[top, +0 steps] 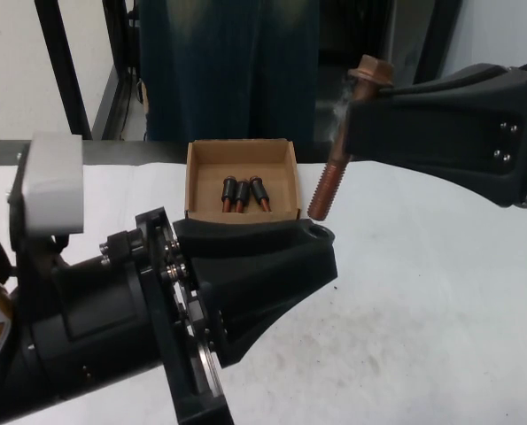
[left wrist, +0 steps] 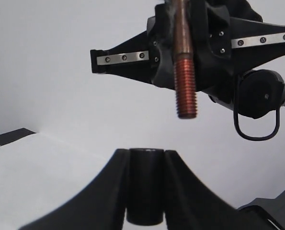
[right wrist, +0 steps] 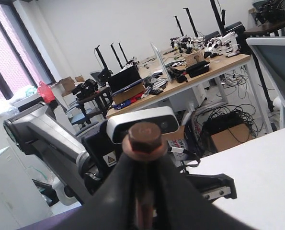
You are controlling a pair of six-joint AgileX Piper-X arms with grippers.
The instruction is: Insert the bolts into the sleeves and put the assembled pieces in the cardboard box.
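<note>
Copper-coloured threaded bolt (left wrist: 184,72), clamped in the right gripper (right wrist: 142,177), hangs tip-down above and slightly off-axis from the upright black cylindrical sleeve (left wrist: 145,191) pinched by the left gripper (left wrist: 145,160).

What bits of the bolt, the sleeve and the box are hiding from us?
- The bolt: threads hidden in the right wrist view by the right tool.
- The sleeve: sides covered in the left wrist view by the left tool.
- The cardboard box: near outside wall, high view, behind the left arm.
- The assembled pieces: high view, too small for details.
</note>
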